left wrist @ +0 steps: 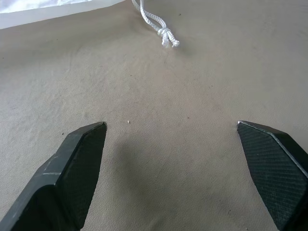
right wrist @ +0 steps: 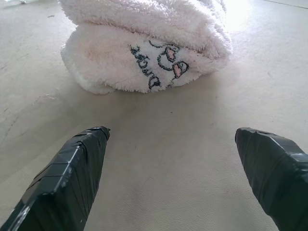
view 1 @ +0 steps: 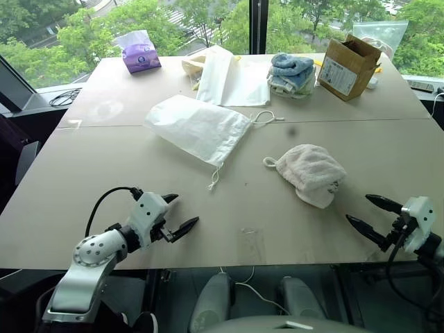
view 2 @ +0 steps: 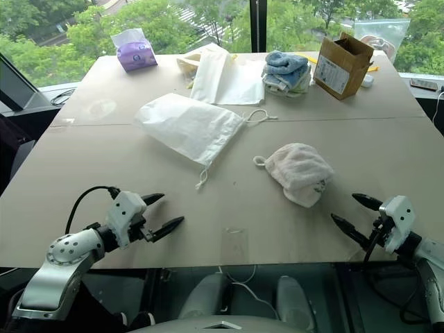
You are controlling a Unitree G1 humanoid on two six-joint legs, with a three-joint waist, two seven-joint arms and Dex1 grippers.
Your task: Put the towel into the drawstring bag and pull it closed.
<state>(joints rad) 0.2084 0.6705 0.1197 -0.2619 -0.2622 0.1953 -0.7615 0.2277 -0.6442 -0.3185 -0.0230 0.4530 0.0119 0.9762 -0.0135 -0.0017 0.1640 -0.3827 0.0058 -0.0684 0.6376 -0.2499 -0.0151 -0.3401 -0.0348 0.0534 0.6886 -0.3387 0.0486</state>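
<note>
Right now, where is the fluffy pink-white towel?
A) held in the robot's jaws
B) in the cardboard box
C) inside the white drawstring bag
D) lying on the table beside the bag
D: the towel lies bunched on the table, apart from the flat drawstring bag; both grippers are empty.

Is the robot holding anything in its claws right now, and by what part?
Nothing. Both the left gripper and right gripper are open over bare table; the towel and bag lie untouched.
</note>
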